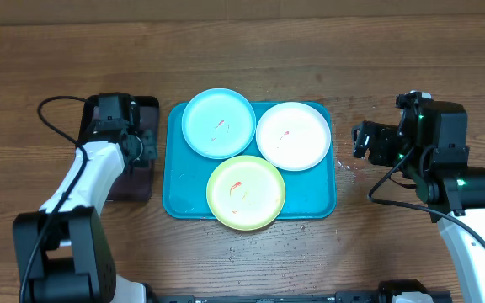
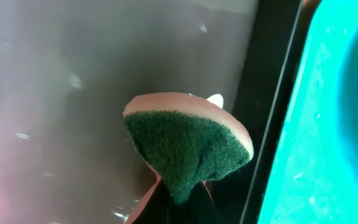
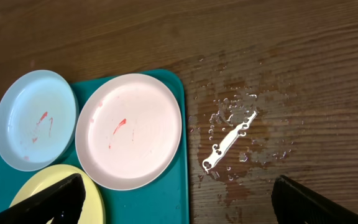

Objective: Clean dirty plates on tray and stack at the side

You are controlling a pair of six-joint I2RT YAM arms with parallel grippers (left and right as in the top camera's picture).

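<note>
Three plates lie on the turquoise tray (image 1: 183,200): a light cyan one (image 1: 218,123) at the back left, a white one (image 1: 293,135) at the back right, a yellow-green one (image 1: 245,192) in front. All three carry small red smears. My left gripper (image 1: 141,145) hovers left of the tray, shut on a green-faced sponge (image 2: 188,146). Right of the tray my right gripper (image 1: 362,139) stands open and empty. In the right wrist view its jaws (image 3: 179,193) straddle the tray's right rim (image 3: 166,186), with the white plate (image 3: 129,130), cyan plate (image 3: 35,121) and yellow-green plate (image 3: 95,202) below.
A narrow black tray (image 1: 133,181) with a wet floor (image 2: 73,93) lies under the left gripper, close beside the turquoise tray (image 2: 316,155). Spilled water (image 3: 241,124) is spread over the wooden table (image 1: 251,50) just right of the tray.
</note>
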